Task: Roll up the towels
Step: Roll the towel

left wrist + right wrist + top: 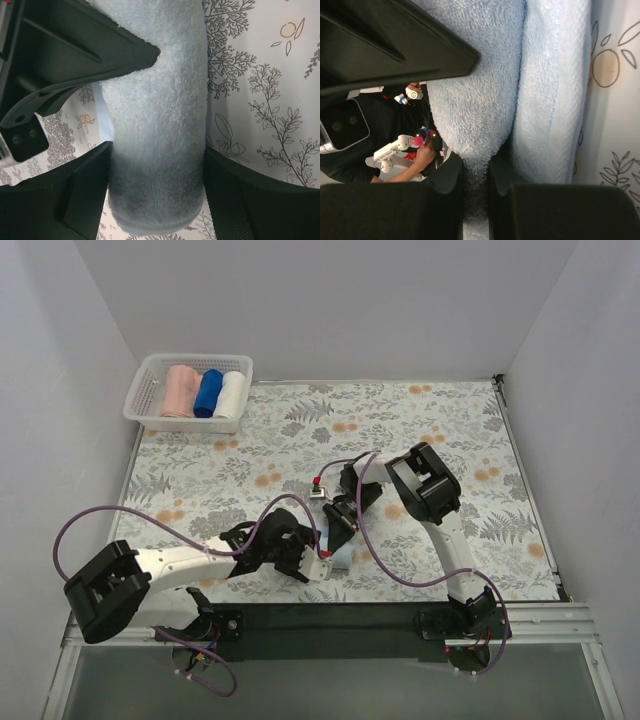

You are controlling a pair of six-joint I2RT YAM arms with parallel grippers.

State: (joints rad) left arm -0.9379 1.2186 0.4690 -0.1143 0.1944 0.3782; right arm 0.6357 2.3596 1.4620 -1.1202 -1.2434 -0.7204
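Top external view: the flower-printed desk [430,420] takes up the middle of the frame. A white basket [140,400] at upper left holds the salmon-pink towel [180,390], already rolled, beside a dark blue roll [208,392] and a white roll [232,393]. The left arm [190,562] and right arm [440,520] meet low in the centre over the sky-blue towel [342,558]. Left wrist view shows it as a thick roll filling the gap between the widely spread left fingers [75,200], which touch both its flanks. In the right wrist view the right fingers [440,205] are almost together, pinching a fold of it, and a further layer lies alongside at right. Rolling this second towel looks nearly finished. The next move should wind that loose layer on without letting the roll slacken, then probably carry it to the basket.
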